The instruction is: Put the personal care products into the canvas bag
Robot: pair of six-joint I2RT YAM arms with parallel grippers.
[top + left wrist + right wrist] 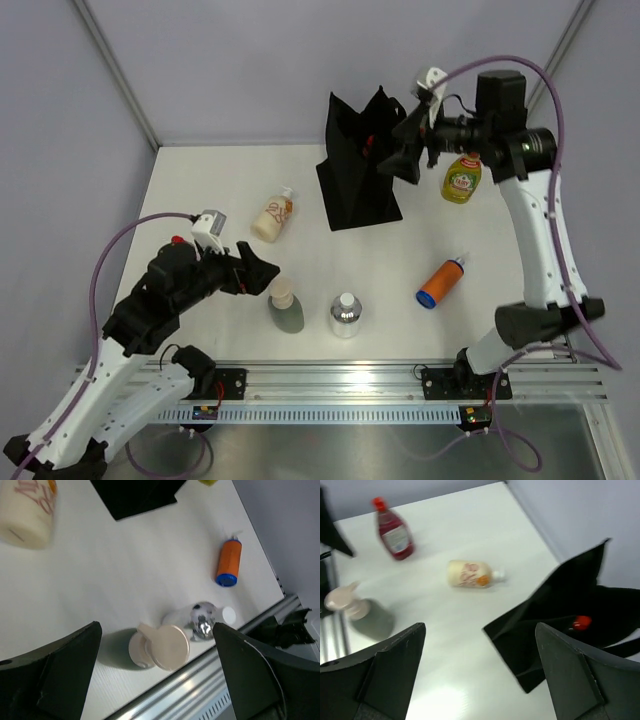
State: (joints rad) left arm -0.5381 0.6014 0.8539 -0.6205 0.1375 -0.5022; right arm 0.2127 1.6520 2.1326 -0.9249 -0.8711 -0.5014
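Grey walls enclose a white bench point(200, 190) on which most of the products lie loose, so the task looks to be at an early stage. The right gripper point(400, 150) hangs over the mouth of the black canvas bag point(355, 185) with its fingers spread wide and nothing between them. Below it, inside the bag, a small red part point(580, 622) shows; what it belongs to I cannot tell. A yellow-green bottle with a red cap point(461, 178) lies just beside this gripper, on the side away from the bag. The left gripper point(258, 275) is also wide open and empty, close above an upright grey-green bottle with a beige cap point(157, 647). A silver bottle with a white cap point(345, 313) stands just past it, an orange tube with a blue cap point(440, 283) farther off. A cream pump bottle point(273, 215) lies between the left gripper and the bag. The likely next move is for the left gripper to descend around the grey-green bottle, close, lift and carry it.
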